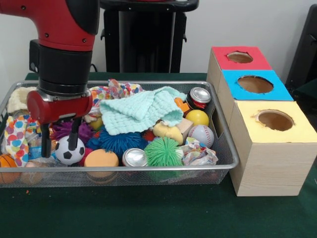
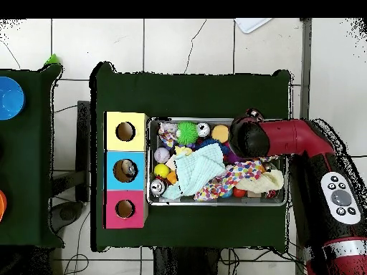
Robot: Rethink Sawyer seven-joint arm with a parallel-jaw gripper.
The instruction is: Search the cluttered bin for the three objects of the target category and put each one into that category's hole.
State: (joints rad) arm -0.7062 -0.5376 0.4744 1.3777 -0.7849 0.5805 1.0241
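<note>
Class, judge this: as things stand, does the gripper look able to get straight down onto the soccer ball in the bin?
Probably yes. The gripper hangs open just above the soccer ball, which lies uncovered near the cluttered bin's front rim.

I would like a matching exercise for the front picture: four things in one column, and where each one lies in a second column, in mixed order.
Things:
1. soccer ball
2. green spiky ball
3. baseball
4. mint cloth

Places:
A. on top of the pile, middle of the wire bin
B. near the bin's right wall
C. under the gripper
D. beside a silver can, at the front rim

Pairs: 1-C, 2-D, 3-B, 4-A
</note>
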